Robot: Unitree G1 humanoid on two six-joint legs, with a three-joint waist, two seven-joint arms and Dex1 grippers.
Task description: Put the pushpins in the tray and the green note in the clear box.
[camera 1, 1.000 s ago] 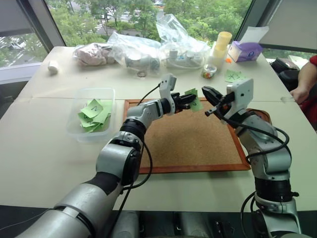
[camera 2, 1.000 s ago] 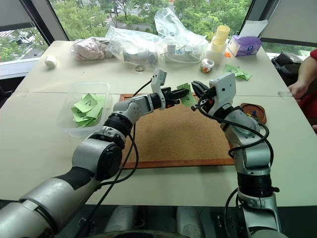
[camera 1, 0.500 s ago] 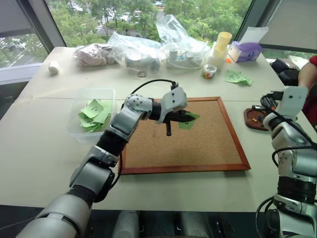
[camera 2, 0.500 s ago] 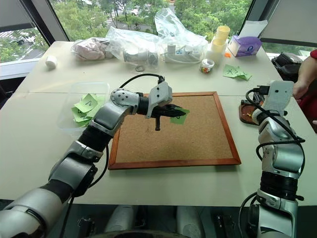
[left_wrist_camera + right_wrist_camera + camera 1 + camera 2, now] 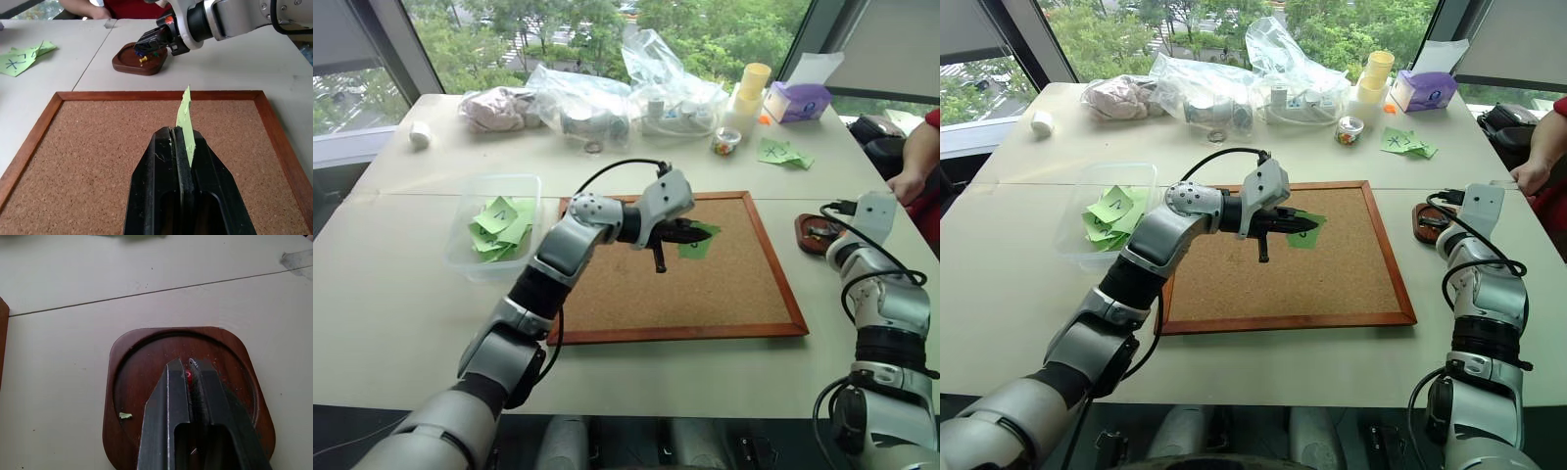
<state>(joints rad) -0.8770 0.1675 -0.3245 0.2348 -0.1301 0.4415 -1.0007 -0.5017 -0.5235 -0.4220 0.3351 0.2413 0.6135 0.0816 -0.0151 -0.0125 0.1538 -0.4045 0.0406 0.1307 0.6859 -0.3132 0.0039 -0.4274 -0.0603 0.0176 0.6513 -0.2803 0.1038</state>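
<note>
Over the corkboard (image 5: 685, 284) the left claw (image 5: 182, 134) is clamped on the green note (image 5: 186, 125), held edge-up and clear, ready to carry to the clear box (image 5: 495, 227) well to its left. Right claw (image 5: 188, 369) hangs over the tray (image 5: 146, 382), fingers barely parted around a red pushpin (image 5: 188, 375) – probably dropping it there

Pale green note (image 5: 185, 122) pinched between black left fingers (image 5: 161, 161). Dark reddish-brown tray (image 5: 142, 362) under black right fingers (image 5: 168, 391), red pushpin head (image 5: 188, 375) between them. Counter (image 5: 73, 284) off-white.
</note>
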